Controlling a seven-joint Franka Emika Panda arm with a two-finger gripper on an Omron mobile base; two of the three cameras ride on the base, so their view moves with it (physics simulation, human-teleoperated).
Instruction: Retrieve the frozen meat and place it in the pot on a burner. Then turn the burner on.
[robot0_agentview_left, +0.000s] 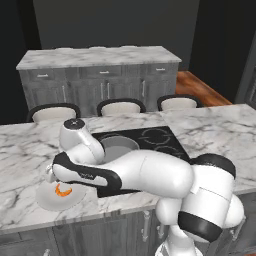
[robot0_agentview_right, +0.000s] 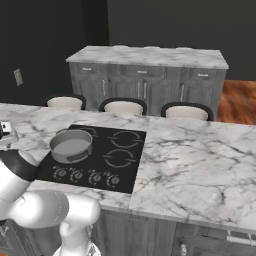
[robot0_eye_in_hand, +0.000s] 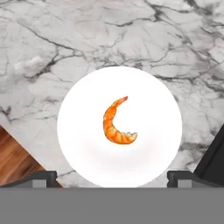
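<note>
The frozen meat (robot0_eye_in_hand: 116, 124), a small curved orange shrimp, lies in the middle of a round white plate (robot0_eye_in_hand: 148, 148) on the marble counter. My gripper (robot0_eye_in_hand: 112, 177) hovers straight above it, open, with its fingertips (robot0_eye_in_hand: 41, 177) spread wide to either side of the plate's near edge and nothing between them. In the left base view the meat (robot0_agentview_left: 62, 190) and plate (robot0_agentview_left: 50, 200) sit at the counter's front left, under my wrist. The grey pot (robot0_agentview_right: 71, 145) stands on the left side of the black cooktop (robot0_agentview_right: 132, 170), over a burner; its rim (robot0_agentview_left: 119, 145) peeks out behind my arm.
Free burners (robot0_agentview_right: 120, 159) lie right of the pot, with a row of knobs (robot0_agentview_right: 95, 177) along the cooktop's front. The plate sits near the counter's front edge. Three stools (robot0_agentview_left: 120, 106) stand behind the counter, and a cabinet island (robot0_agentview_left: 100, 75) beyond.
</note>
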